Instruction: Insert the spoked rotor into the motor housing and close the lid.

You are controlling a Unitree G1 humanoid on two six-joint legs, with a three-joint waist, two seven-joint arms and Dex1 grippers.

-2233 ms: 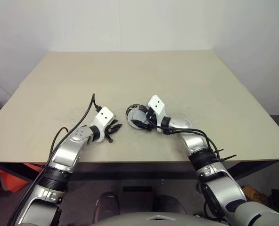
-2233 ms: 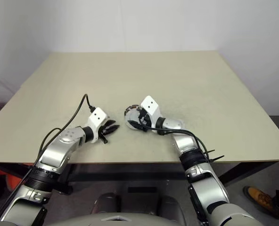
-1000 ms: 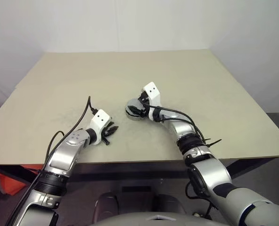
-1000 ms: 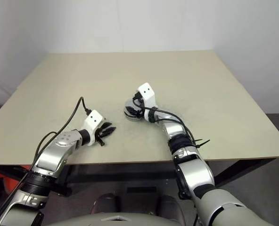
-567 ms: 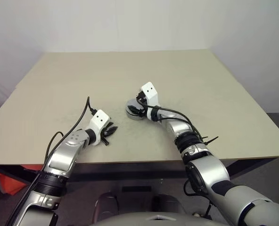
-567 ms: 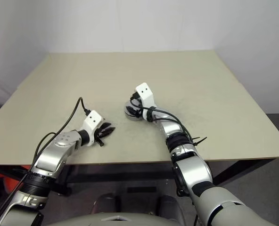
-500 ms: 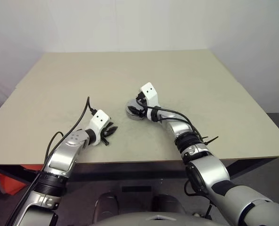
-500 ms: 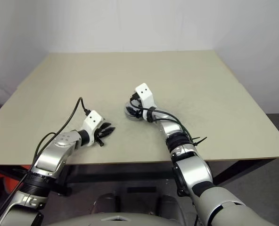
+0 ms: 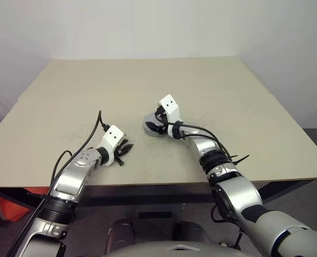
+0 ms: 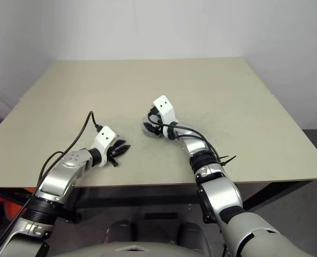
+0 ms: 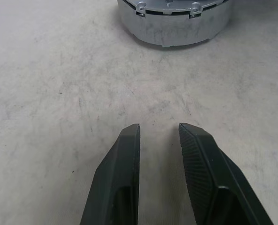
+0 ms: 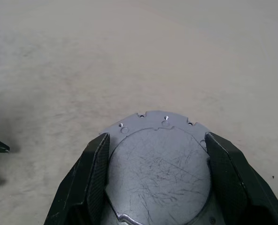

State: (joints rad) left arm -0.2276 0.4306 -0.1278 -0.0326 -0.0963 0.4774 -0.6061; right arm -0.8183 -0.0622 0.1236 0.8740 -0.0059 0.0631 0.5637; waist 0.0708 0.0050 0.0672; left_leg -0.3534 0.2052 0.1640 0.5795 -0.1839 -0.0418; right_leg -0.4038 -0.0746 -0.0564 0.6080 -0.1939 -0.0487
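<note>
Between the two black fingers [image 12: 97, 178] of the right gripper [image 12: 158, 176], the lid [image 12: 158, 164]: dull grey, scratched flat face turned up, notched edge with small holes pointing away from the fingers; fingers spread wide, one at each side of the disc, close against its edge; firm touch hard to confirm. Under the lid, a round pale grey body, seen from the left wrist as a low cylinder [image 11: 174, 23] standing upright on the table [image 9: 94, 91], cut off at the frame edge; probably the motor housing, its inside covered, so contents impossible to tell. Left gripper [image 11: 158, 133] well apart from it, fingers only narrowly parted, holding nothing, above bare table.
</note>
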